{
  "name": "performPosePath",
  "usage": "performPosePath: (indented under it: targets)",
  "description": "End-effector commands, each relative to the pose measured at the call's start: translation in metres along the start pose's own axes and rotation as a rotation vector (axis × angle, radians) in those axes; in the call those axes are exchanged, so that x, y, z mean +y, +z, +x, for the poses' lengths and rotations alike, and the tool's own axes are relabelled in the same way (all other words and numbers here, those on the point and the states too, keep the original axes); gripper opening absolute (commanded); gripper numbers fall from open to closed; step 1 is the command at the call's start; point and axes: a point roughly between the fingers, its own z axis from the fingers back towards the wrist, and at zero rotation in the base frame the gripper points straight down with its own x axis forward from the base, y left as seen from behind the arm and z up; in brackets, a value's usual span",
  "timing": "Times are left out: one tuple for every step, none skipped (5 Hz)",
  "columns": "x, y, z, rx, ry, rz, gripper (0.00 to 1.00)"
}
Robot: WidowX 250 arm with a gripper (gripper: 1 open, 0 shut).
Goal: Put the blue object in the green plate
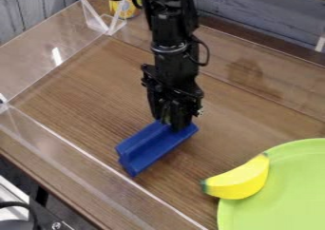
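Pointing straight down at frame centre, the gripper is clamped on the upper right end of the blue bar; the bar's lower left end is seen low over the wooden worktop; the green plate lies at lower right, a banana resting on its left rim.

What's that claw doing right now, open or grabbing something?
Gripper: closed on the far end of the blue object, pointing straight down at the table.
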Motion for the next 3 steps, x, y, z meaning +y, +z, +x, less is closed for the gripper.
performPosePath:
  targets:
    - [0.0042, 0.0212, 0.0085, -0.067, -0.001, 0.016, 0.0]
    - [0.0043, 0.0242, 0.0074, -0.064, -0.007, 0.011, 0.0]
    - [0.0044, 0.027, 0.0061, -0.061, -0.015, 0.007, 0.0]
